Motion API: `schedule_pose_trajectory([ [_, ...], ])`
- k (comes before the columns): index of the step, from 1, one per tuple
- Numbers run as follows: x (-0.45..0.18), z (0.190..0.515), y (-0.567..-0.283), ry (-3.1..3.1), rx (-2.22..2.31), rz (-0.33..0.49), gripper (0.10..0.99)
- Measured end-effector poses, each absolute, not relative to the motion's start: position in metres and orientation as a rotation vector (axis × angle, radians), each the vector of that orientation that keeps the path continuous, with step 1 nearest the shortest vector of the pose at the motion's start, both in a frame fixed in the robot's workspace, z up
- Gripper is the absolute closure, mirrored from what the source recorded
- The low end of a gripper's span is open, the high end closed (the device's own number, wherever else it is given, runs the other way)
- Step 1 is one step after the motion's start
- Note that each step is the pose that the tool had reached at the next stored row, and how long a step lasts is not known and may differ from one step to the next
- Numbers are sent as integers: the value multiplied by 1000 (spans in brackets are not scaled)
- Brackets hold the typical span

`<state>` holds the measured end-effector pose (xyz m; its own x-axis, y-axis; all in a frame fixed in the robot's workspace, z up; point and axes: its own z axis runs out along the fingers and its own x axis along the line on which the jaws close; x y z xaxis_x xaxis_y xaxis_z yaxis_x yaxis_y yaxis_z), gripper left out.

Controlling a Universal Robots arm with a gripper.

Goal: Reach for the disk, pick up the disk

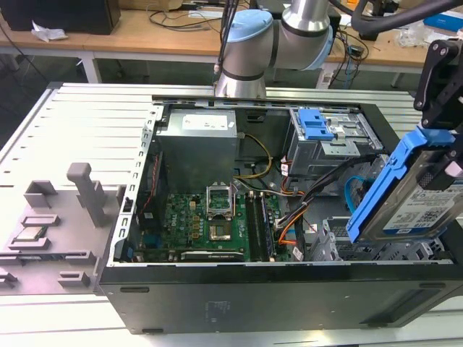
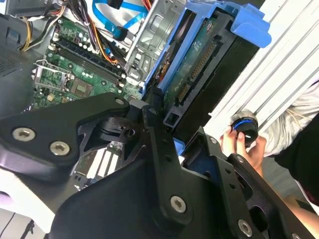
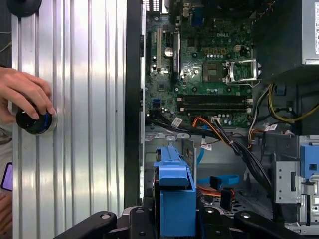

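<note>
The disk (image 1: pixel 416 206), a flat silver hard drive with a white-and-blue label and blue rails, hangs tilted above the open computer case at the exterior view's right. My gripper (image 1: pixel 443 155) comes down from above and is shut on it. In the first wrist view the disk's blue rail (image 3: pixel 174 191) stands edge-on between the black fingers (image 3: pixel 137 224), clear of the case floor. In the second wrist view the disk's underside (image 2: pixel 199 64) with its connector row sits clamped in my gripper (image 2: pixel 159 124).
The open case (image 1: pixel 239 293) holds a green motherboard (image 1: pixel 210 220), a grey power supply (image 1: pixel 199 144), loose cables and a drive cage with a blue bracket (image 1: pixel 316 124). A grey fixture with a small chip (image 1: pixel 29 233) lies at the left. A person's hand (image 3: pixel 22 92) rests on a black knob (image 3: pixel 34 122).
</note>
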<state>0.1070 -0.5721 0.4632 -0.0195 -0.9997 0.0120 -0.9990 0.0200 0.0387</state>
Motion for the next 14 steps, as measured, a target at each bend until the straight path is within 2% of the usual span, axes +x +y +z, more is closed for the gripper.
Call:
schedule_pose_trajectory([
  [6, 106, 460, -560, -2225, 2167, -30, 718],
  [14, 104, 456, -557, -2225, 2167, -30, 718],
])
